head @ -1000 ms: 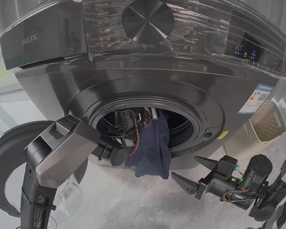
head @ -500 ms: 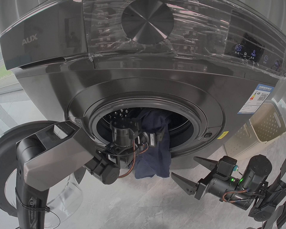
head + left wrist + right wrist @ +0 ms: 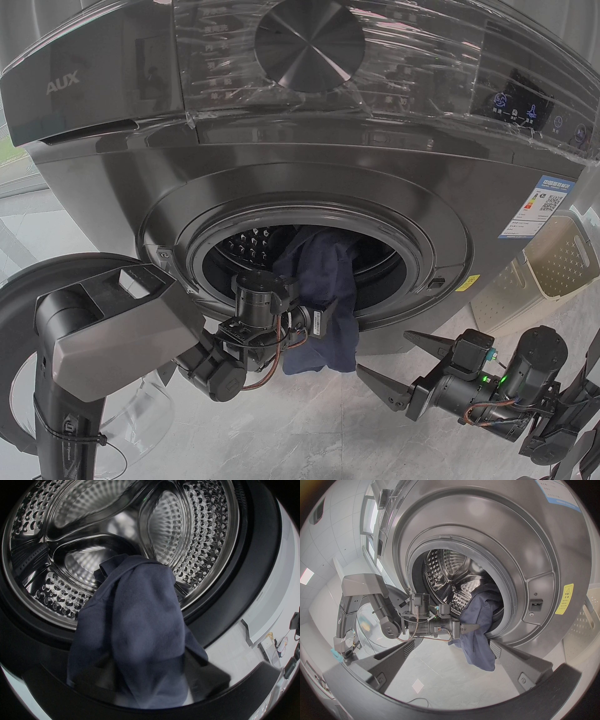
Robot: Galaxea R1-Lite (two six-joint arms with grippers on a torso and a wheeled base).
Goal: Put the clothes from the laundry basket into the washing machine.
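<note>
**Left arm out of the drum, garment left across the lip**

Since a second ago the left gripper (image 3: 320, 320) has drawn back out of the drum (image 3: 187, 527) and dropped to the lower rim of the opening. Its fingers are spread and are not pinching cloth. The dark blue garment (image 3: 325, 281) lies across the washing machine (image 3: 406, 187) lip, its top bunched inside and its tail hanging outside toward the floor. The right gripper (image 3: 382, 351) hangs low, right of the opening, with its jaws wide and nothing in them. The door (image 3: 25, 300) is swung open at left. The laundry basket (image 3: 562, 262) stands right of the machine.
</note>
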